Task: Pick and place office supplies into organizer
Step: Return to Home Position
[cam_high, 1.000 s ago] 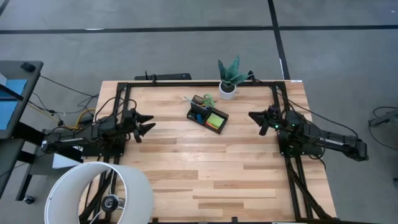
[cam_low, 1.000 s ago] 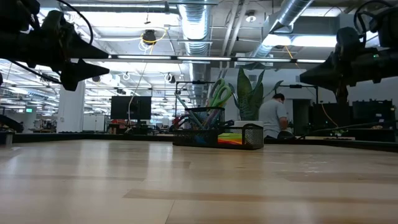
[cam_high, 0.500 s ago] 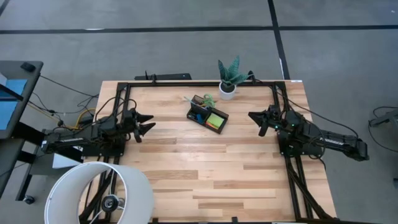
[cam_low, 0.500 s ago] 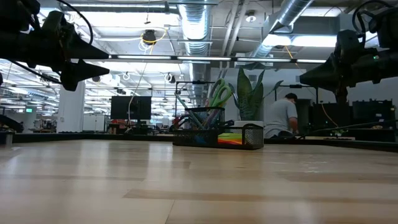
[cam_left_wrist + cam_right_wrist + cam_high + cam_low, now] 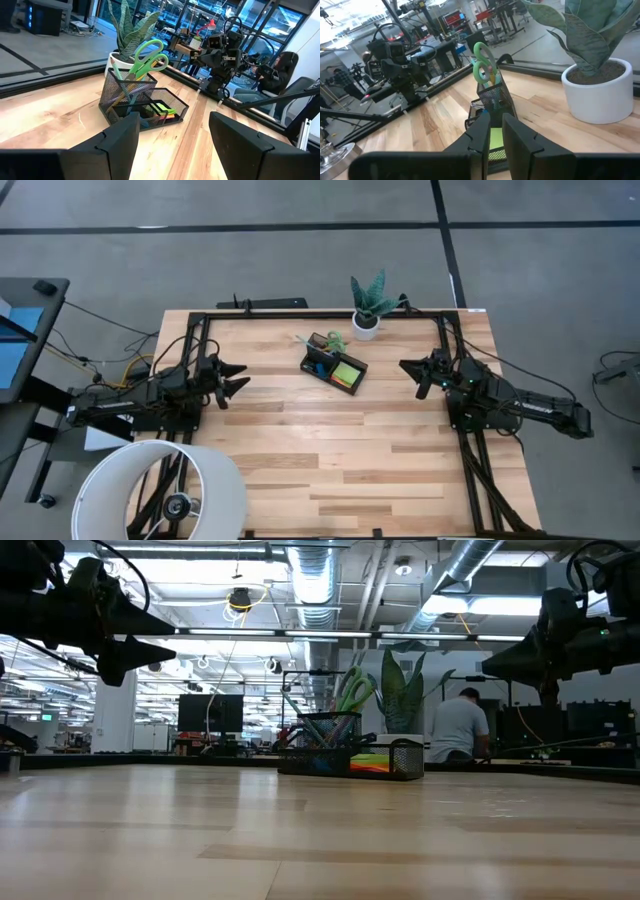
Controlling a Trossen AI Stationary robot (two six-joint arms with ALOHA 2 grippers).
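Only the person [image 5: 462,726] behind has shifted. Left gripper [image 5: 240,378] waits with fingers apart, right gripper [image 5: 408,370] pinched together. Looped green scissors [image 5: 148,55] stand in the black mesh organizer [image 5: 119,96] near the plant [image 5: 370,298].

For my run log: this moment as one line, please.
left gripper open, left side | right gripper shut, right side | scissors standing in organizer
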